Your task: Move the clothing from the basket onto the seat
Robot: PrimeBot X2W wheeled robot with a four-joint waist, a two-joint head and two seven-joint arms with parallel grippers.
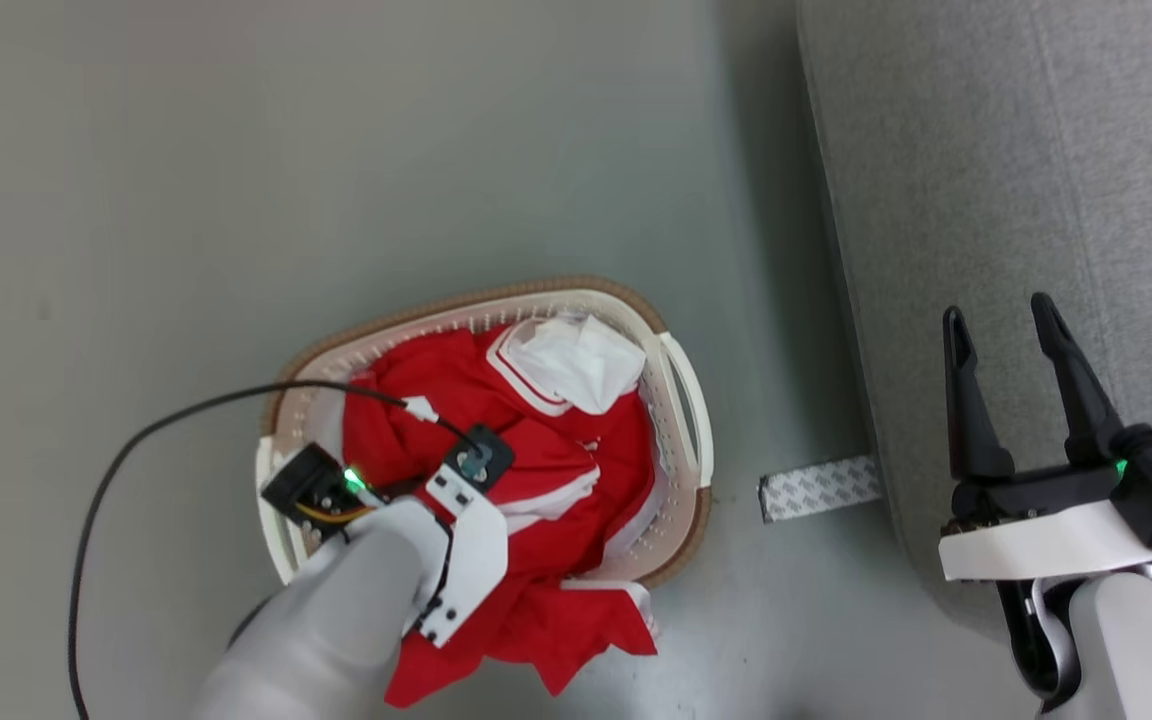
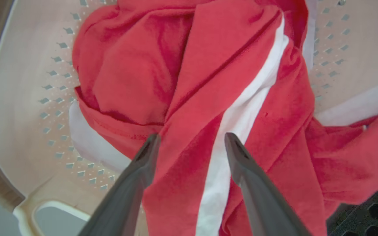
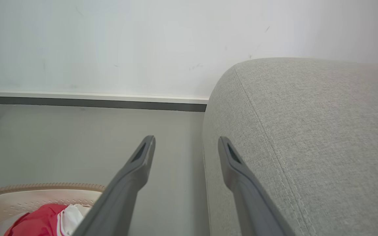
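The bright red soft clothing (image 2: 208, 82) looks tangled in 1 heap, so a shallow pinch could slip, and a deep one could drag the oval cream perforated basket (image 1: 678, 400) along; the fold spilling over its near rim could snag. The heap lies under the left hand (image 2: 192, 141), whose 2 fingers (image 2: 143, 170) stand released astride a white stripe. The right hand (image 1: 1001, 310) hovers released and empty over the light grey fabric seat (image 1: 1036, 150).
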